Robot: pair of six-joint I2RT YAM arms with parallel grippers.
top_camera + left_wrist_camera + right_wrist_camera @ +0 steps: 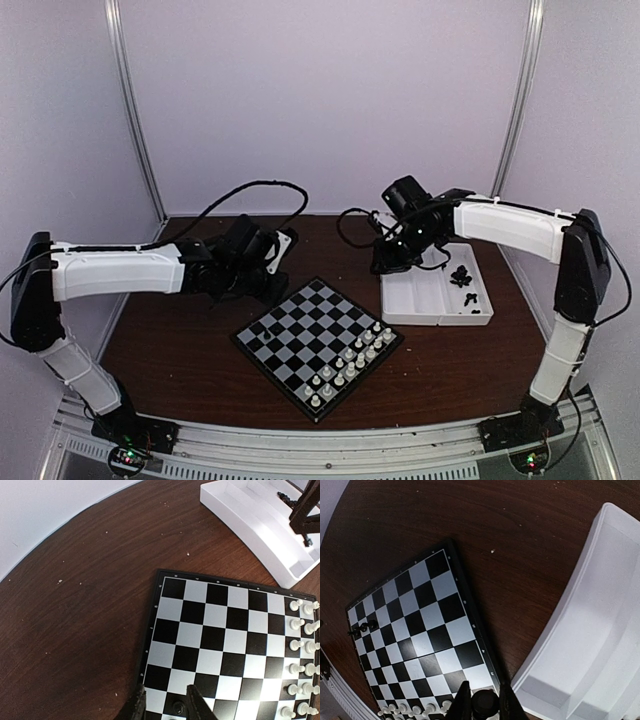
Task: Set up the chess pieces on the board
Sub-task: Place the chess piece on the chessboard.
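The board (300,330) lies mid-table with white chessmen (350,365) along its near-right side. My left gripper (165,690) hangs high by the board's far-left edge, its fingers (137,707) apart on either side of a small black piece (178,708) that stands on a dark square. Three black chess pieces (362,628) line the board's left corner in the right wrist view. My right gripper (484,687) is shut on a black piece (485,705), held above the gap between the board's edge and the white tray (430,300). More black pieces (463,277) lie in the tray.
The tray (580,645) sits just right of the board, its left compartments bare. Brown tabletop (75,605) stretches left of and behind the board. Light walls and metal posts enclose the back and sides. Cables trail from both wrists.
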